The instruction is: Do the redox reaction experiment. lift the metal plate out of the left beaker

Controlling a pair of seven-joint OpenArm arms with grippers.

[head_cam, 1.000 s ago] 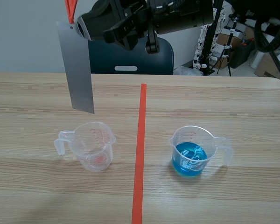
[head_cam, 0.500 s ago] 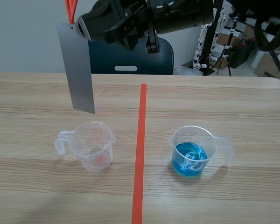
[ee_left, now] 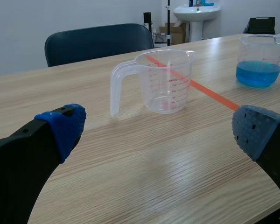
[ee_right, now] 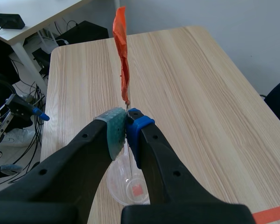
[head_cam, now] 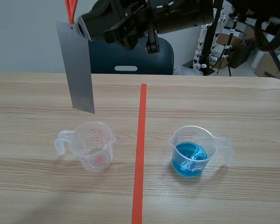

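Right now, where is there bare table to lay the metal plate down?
Bare table lies beyond the empty beaker and the blue-liquid beaker, and along the near edge. Tightest: between the beakers. The metal plate hangs in the right gripper over the empty beaker.

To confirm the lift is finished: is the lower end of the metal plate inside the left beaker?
No, the metal plate hangs clear above the left beaker.

Lab-like workroom; sink point(ee_left: 196, 9), chair point(ee_left: 98, 42), cardboard box point(ee_left: 176, 32).
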